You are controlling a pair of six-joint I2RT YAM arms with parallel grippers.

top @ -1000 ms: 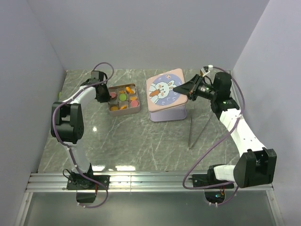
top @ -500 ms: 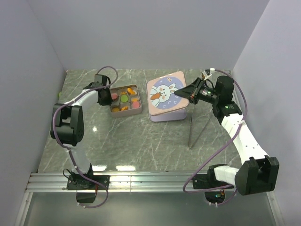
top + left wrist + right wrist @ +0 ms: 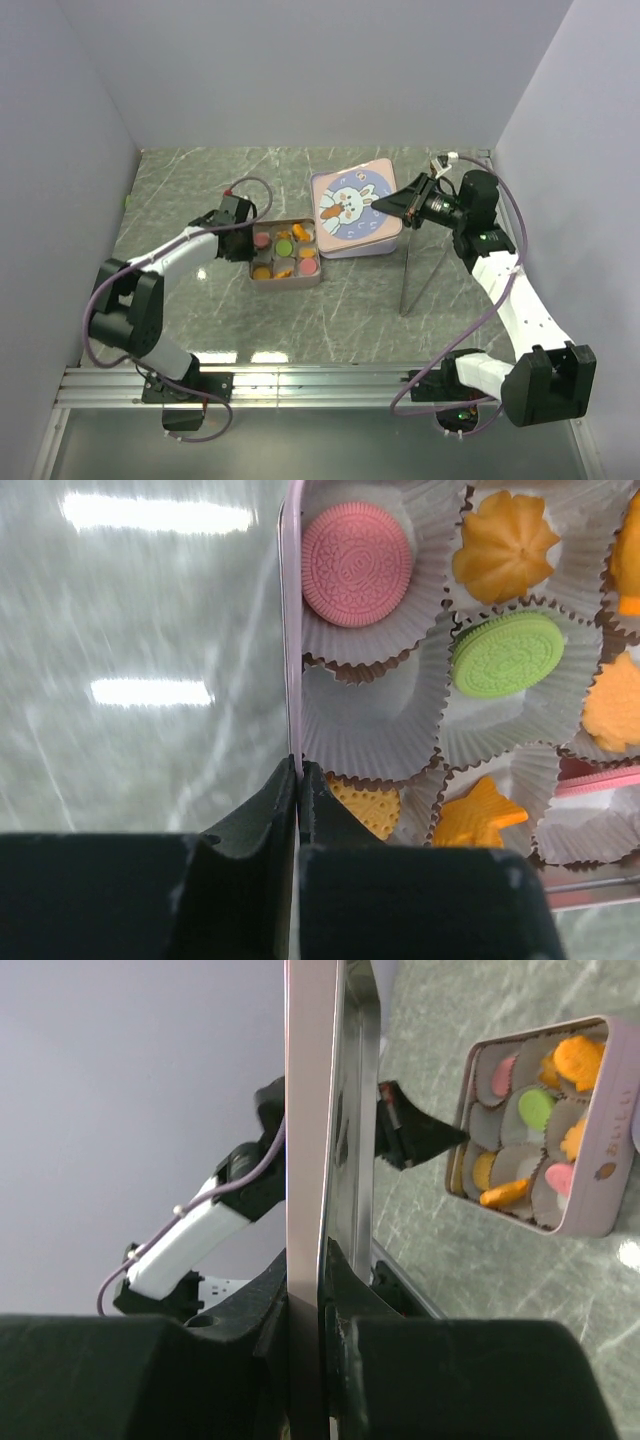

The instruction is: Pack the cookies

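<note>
Cookies sit in paper cups inside the tray at mid-desk, just to the right of my left jaws. Those jaws are pinched tight on the tray's left rim, so the cookies lie to the right of them. My right jaws are clamped on the right edge of the rabbit lid, just beyond the tray's far right corner. My left arm is the nearer one to the cookies. As I judge it, the tray must line up under that lid.

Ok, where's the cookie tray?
Top view: the tray sits centre-left, just left of the rabbit lid, with the left gripper clamped on its left rim.
</note>
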